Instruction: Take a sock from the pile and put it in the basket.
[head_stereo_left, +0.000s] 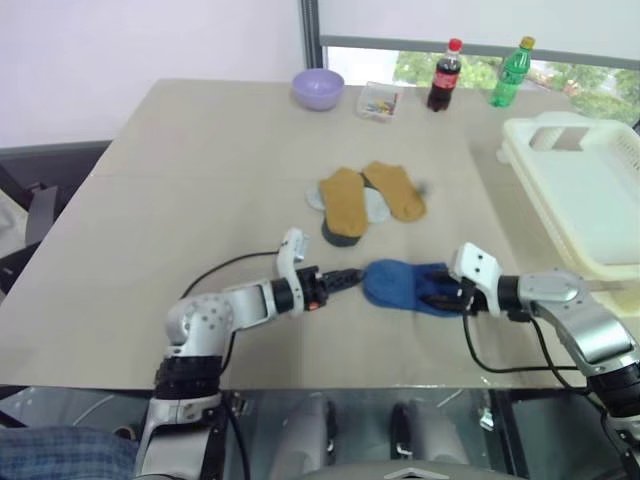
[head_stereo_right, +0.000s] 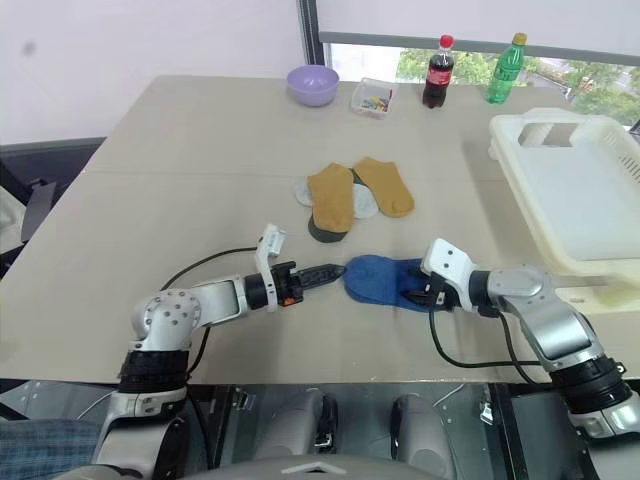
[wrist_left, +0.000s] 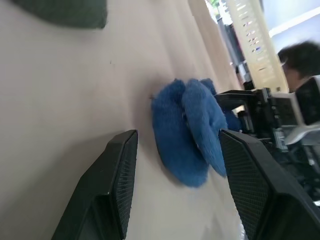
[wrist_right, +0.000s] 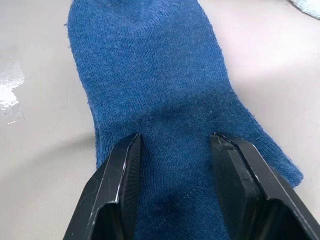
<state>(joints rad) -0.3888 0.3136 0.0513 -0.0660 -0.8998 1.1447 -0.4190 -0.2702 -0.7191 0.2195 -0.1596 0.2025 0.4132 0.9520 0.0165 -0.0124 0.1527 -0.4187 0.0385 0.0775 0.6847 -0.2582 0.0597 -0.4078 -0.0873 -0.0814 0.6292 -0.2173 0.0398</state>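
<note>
Right tool (wrist_right: 172, 165) rests over the cuff end of a royal blue sock (head_stereo_left: 405, 285), its two black fingers (wrist_right: 117, 185) apart and straddling the knit, not pinched on it. Left tool (wrist_left: 177, 185) sits level at the sock's other end, fingers apart too, the toe bulge just ahead of the gap and untouched. Blue sock lies flat on the counter (head_stereo_left: 190, 190), near the front edge, between the two tools; fabric fine-ribbed, slightly fuzzy, doubled into soft folds at the left tool's end.

Pile (head_stereo_left: 365, 203) sits farther back on the counter, apart from the blue sock: two mustard-yellow ankle socks fanned on top, pale grey-white ones showing beneath, one dark sock poking out at the near side.

Basket (head_stereo_right: 590, 160), cream-white plastic with a cut-out handle, stands at the counter's right edge, well apart from the pile.

Along the far edge: lilac bowl (head_stereo_left: 318, 88), small clear box (head_stereo_left: 380, 101), cola bottle (head_stereo_left: 444, 75), green bottle (head_stereo_left: 511, 73).
</note>
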